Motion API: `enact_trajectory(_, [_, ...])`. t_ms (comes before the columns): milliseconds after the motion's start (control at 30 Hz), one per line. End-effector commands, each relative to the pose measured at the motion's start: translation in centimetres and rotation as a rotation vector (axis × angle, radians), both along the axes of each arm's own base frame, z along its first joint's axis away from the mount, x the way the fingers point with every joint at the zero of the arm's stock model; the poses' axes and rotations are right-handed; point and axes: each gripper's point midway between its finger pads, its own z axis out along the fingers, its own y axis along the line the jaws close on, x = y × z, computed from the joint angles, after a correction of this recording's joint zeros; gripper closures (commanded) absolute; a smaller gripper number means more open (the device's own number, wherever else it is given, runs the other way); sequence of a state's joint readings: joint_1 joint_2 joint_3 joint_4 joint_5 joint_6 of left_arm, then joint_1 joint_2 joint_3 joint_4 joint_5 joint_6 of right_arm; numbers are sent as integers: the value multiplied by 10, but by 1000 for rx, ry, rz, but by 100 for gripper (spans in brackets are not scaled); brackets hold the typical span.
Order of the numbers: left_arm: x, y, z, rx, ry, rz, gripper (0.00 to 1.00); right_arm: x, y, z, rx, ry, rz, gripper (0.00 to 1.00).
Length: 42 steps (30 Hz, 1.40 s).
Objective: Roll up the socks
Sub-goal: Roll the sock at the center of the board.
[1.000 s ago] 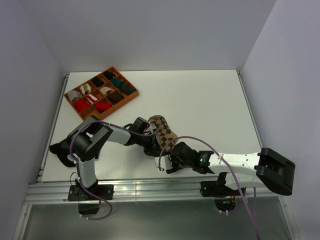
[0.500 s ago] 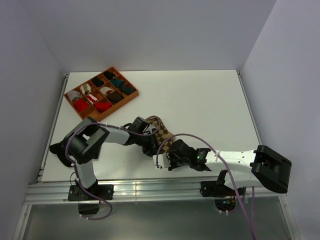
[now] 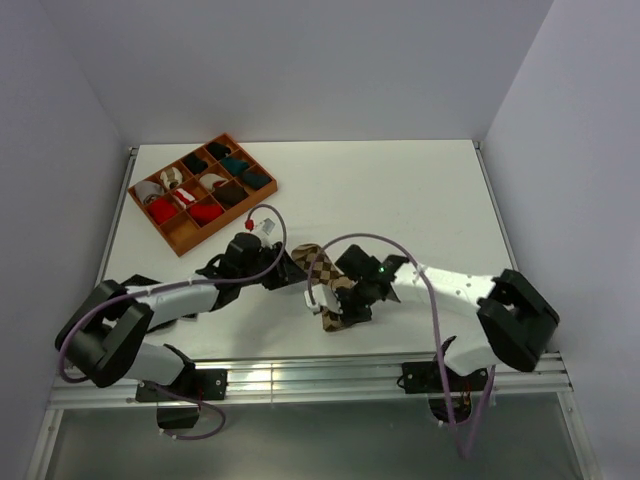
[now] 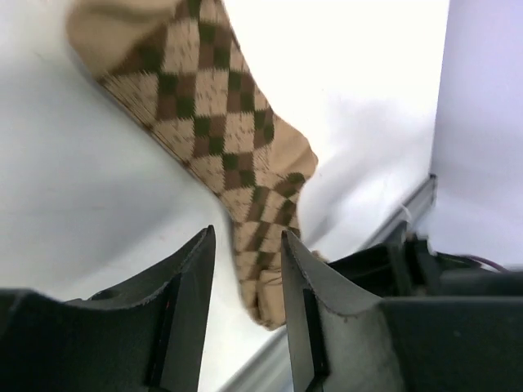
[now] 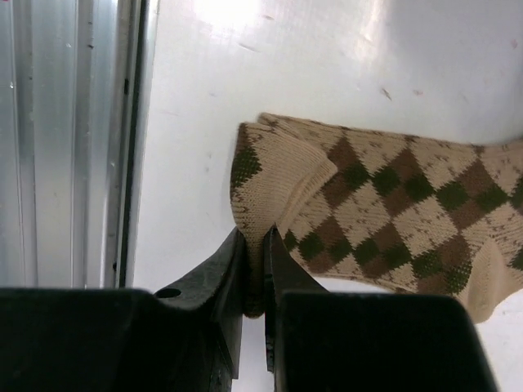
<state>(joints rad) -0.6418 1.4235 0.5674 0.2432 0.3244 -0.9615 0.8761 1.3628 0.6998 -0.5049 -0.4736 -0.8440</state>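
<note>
One argyle sock lies flat on the white tabletop, between the two hands. Right hand is clamped on the sock's folded cuff edge, and the rest runs ahead and to its right. Left hand has its fingers parted, nothing pinched. The sock lies just beyond its fingertips.

Bright even overhead light, glare on the table, near end effectors blurred
</note>
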Motion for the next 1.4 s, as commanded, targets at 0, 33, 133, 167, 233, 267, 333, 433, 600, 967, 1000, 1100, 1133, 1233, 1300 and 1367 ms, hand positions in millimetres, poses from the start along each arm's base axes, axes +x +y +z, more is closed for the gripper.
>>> enact_trajectory(0, [32,15,28,10,-309,89,58,3,3,20,12,205,6,97])
enact_trajectory(33, [31,20,29,-8,-354,103,60,-2,-1,22,-7,284,-4,97])
enact_trajectory(133, [28,31,52,-60,-525,133,68,9,-6,10,-74,483,-60,97])
enact_trajectory(167, [28,35,53,-51,-558,145,66,13,-6,10,-84,520,-75,97])
enact_trajectory(233, [19,30,58,-54,-618,97,62,24,-7,15,-101,588,-102,96])
enact_trajectory(267, [20,30,60,-34,-649,89,59,23,-7,8,-121,656,-112,97])
enact_trajectory(333, [18,17,75,-36,-706,59,55,33,-6,17,-135,718,-126,96])
enact_trajectory(433, [8,-7,77,67,-804,-24,54,45,-6,20,-181,814,-157,96])
enact_trajectory(600, [-6,-24,72,170,-971,-151,52,61,-3,9,-224,909,-229,95])
enact_trajectory(967, [-55,-57,53,445,-1360,-434,37,53,-12,-9,-282,969,-279,95])
enact_trajectory(1000, [-59,-62,53,436,-1372,-448,37,52,-14,-10,-286,972,-281,95])
enact_trajectory(1100, [-55,-67,42,500,-1393,-477,37,52,-15,-14,-289,972,-294,95])
enact_trajectory(1133, [-54,-68,37,522,-1404,-494,37,51,-16,-14,-289,973,-290,95])
enact_trajectory(1233, [-52,-73,31,536,-1419,-518,37,52,-16,-16,-290,969,-296,95])
enact_trajectory(1300, [-51,-77,29,530,-1421,-523,38,54,-16,-16,-287,964,-295,95])
enact_trajectory(1367, [-51,-79,24,510,-1406,-530,38,53,-17,-18,-292,968,-297,95])
